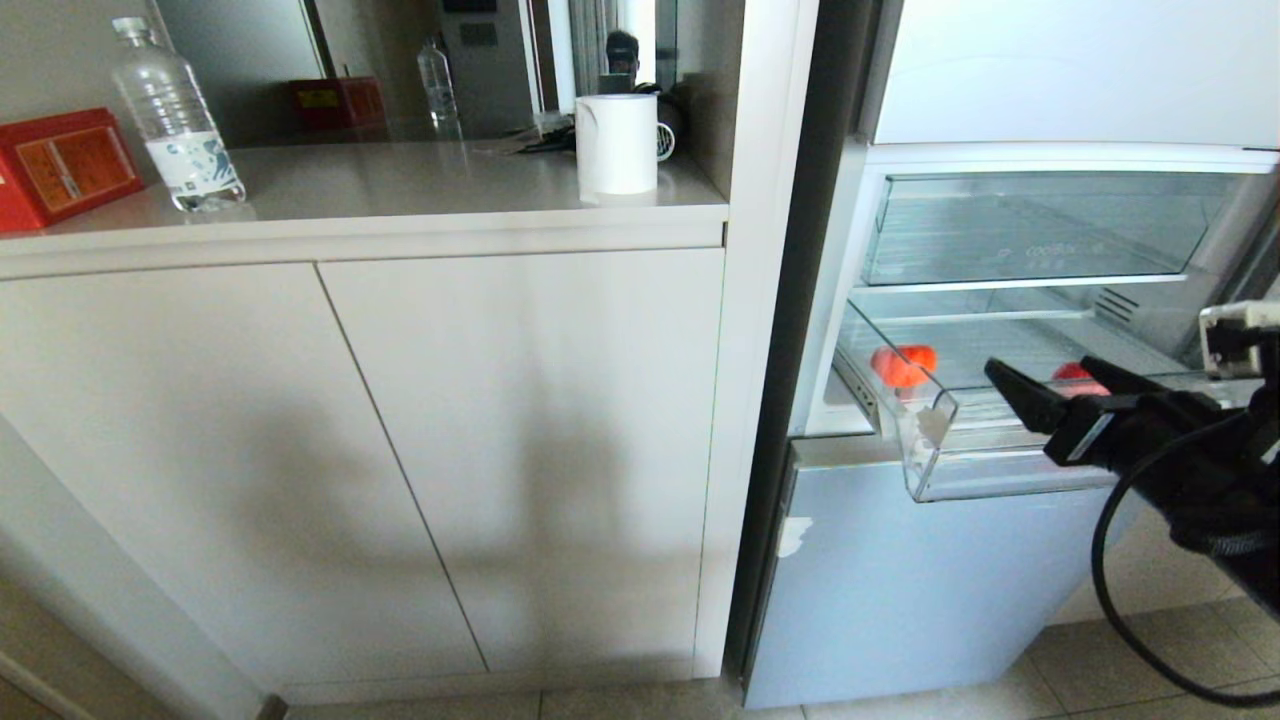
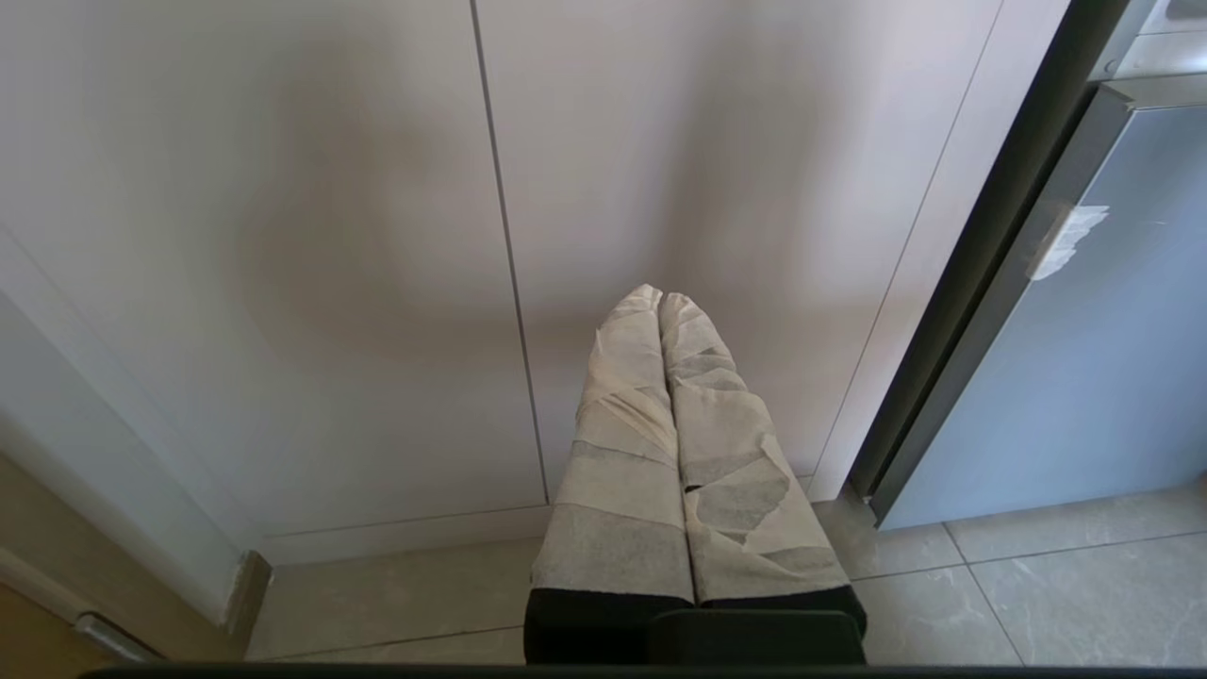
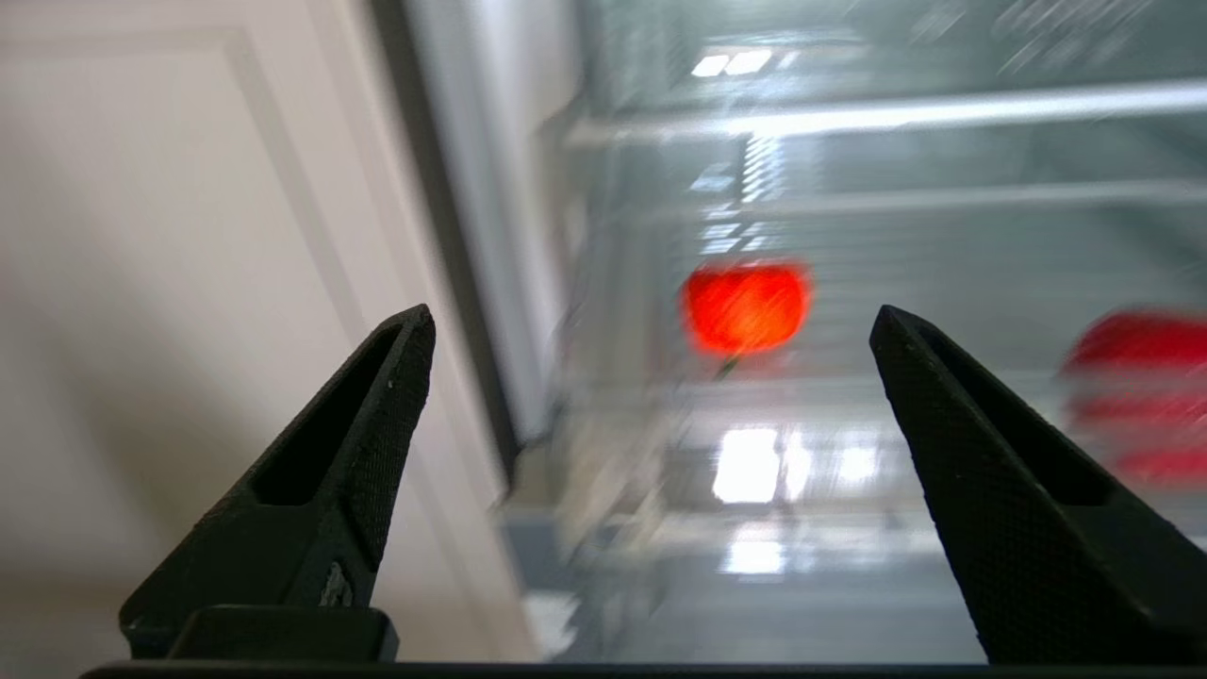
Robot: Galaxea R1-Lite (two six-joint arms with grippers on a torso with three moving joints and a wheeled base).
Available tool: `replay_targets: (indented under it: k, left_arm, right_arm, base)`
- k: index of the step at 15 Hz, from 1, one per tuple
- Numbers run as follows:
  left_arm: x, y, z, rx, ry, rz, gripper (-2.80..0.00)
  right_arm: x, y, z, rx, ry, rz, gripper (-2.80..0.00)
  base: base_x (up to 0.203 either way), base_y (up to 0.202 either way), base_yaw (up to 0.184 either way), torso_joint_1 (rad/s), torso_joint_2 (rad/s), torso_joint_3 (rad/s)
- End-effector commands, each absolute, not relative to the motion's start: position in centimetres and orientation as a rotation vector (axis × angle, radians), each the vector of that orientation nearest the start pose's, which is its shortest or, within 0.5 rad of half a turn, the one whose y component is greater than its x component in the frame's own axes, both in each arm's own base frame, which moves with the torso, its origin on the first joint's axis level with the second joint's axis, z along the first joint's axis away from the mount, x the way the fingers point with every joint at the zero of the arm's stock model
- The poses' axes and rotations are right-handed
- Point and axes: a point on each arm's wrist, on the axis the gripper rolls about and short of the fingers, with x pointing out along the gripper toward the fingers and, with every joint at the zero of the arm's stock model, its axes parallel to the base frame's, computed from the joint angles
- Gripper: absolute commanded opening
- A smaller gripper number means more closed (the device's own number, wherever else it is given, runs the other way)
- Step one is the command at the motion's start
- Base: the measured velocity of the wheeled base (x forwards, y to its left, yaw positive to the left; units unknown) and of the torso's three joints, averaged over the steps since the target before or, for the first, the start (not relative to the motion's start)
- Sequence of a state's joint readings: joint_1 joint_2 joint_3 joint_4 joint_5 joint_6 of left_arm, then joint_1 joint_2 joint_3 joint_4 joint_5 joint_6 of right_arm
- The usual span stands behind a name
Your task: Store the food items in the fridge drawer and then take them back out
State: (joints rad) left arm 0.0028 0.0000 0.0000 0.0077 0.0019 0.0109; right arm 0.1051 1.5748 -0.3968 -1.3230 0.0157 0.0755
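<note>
The clear fridge drawer point(image 1: 1000, 480) stands pulled out of the open fridge. Two red-orange food items lie in it: one point(image 1: 903, 365) near its left end, the other point(image 1: 1072, 372) farther right and partly hidden behind a black finger. My right gripper point(image 1: 1037, 366) hovers open just in front of the drawer's lip, with nothing between its fingers. The right wrist view shows the left item point(image 3: 745, 306) ahead between the spread fingertips of that gripper point(image 3: 651, 316), and the other item point(image 3: 1136, 377) beyond one finger. My left gripper point(image 2: 660, 300), wrapped in pale tape, hangs shut and empty low before the cabinet doors.
A clear flat-fronted bin point(image 1: 1020, 230) sits above the drawer and a pale blue door panel point(image 1: 900, 590) below it. Left of the fridge are beige cabinet doors point(image 1: 520, 450) under a counter holding a water bottle point(image 1: 178, 120), a red box point(image 1: 60, 165) and a white mug point(image 1: 616, 145).
</note>
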Motion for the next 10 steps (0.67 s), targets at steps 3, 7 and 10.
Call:
replay_targets:
  k: [3, 7, 10]
  left_arm:
    - [-2.3, 0.0, 7.5, 0.011, 0.009, 0.006, -2.8]
    - [-2.3, 0.0, 7.5, 0.011, 0.009, 0.006, -2.8]
    - [-2.3, 0.0, 7.5, 0.011, 0.009, 0.005, -2.8]
  right_arm:
    - [26.5, -0.1, 23.8, 0.074, 0.057, 0.012, 0.0]
    - [30.9, -1.5, 25.1, 0.037, 0.26, -0.056, 0.0]
    - [33.9, -1.9, 24.3, 0.02, 0.393, -0.087, 0.0]
  base:
    - [0.0, 0.0, 0.0, 0.0, 0.0, 0.0]
    - [0.0, 0.0, 0.0, 0.0, 0.0, 0.0]
    - [0.0, 0.0, 0.0, 0.0, 0.0, 0.0]
